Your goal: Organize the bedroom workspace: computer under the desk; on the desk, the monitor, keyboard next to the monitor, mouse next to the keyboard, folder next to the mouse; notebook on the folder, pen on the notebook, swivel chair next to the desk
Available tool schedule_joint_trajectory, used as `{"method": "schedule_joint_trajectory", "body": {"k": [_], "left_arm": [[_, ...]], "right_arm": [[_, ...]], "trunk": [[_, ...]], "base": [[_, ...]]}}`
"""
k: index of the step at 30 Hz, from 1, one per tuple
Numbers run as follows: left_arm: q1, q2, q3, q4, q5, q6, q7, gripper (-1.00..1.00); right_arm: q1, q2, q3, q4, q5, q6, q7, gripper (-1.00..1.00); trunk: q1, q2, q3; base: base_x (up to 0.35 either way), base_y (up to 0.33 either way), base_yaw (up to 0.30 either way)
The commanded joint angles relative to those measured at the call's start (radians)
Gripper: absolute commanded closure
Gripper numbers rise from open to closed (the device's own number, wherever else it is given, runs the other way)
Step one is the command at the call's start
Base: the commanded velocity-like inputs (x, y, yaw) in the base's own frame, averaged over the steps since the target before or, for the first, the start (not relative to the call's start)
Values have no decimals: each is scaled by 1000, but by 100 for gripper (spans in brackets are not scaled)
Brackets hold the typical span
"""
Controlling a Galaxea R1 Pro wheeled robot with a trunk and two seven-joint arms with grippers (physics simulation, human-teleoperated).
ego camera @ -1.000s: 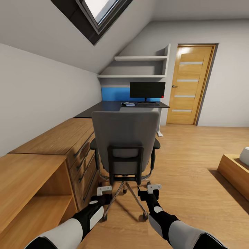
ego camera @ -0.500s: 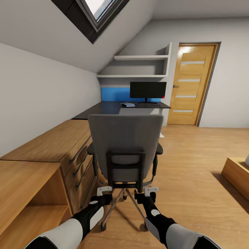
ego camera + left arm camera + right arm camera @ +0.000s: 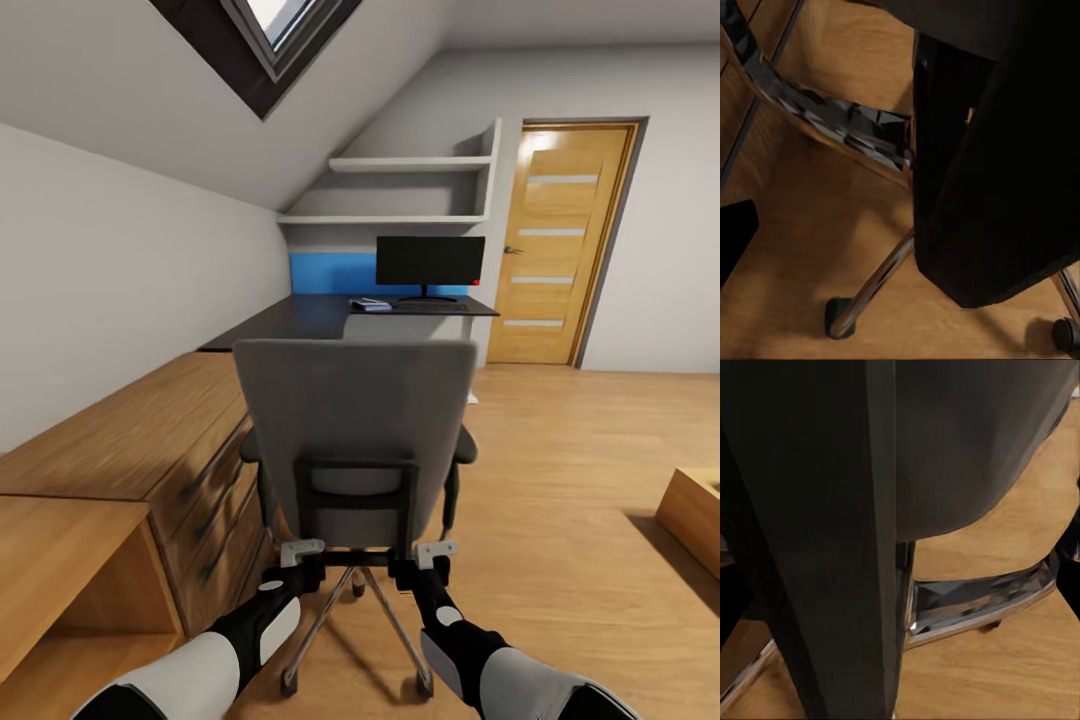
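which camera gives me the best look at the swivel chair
The head view: it shows the swivel chair whole from behind, grey backrest, armrests and chrome base, with both claws at the black back frame. The wrist views show close fragments: dark frame, chrome legs and a caster.

A sloped white ceiling (image 3: 130,110) holds a dark-framed skylight (image 3: 270,40). Light wooden cabinets (image 3: 130,450) line the left wall. 2 white shelves (image 3: 400,190) hang beside a wooden door (image 3: 560,240) with 4 frosted panes. Wooden floor (image 3: 570,470).

The grey cloth-backed swivel chair (image 3: 355,420) looks matt, its five-star base (image 3: 817,120) shiny chrome; behind it, a glossy black desk top (image 3: 300,315), with warm wood-grain floorboards (image 3: 560,500) underneath.
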Motion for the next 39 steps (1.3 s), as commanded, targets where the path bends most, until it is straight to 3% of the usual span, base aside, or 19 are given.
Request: {"method": "schedule_joint_trajectory", "body": {"k": [1,9,39], "left_arm": [[0,1,-6,0,6,-1,8,-100],[0,1,-6,2,8,-68,9,-100],[-1,-1,-7,13,8,-73,9,-100]], "right_arm": [[-1,0,1,1,-9,-3,-7,-100],[-1,0,1,1,-9,-3,-7,-100],[-1,0,1,1,-8,-3,-7,-100]], "trunk": [[0,0,-1],[0,0,-1],[0,0,-1]], "base": [[306,-61,-23],[308,-135,-73],[311,-140,-57]]}}
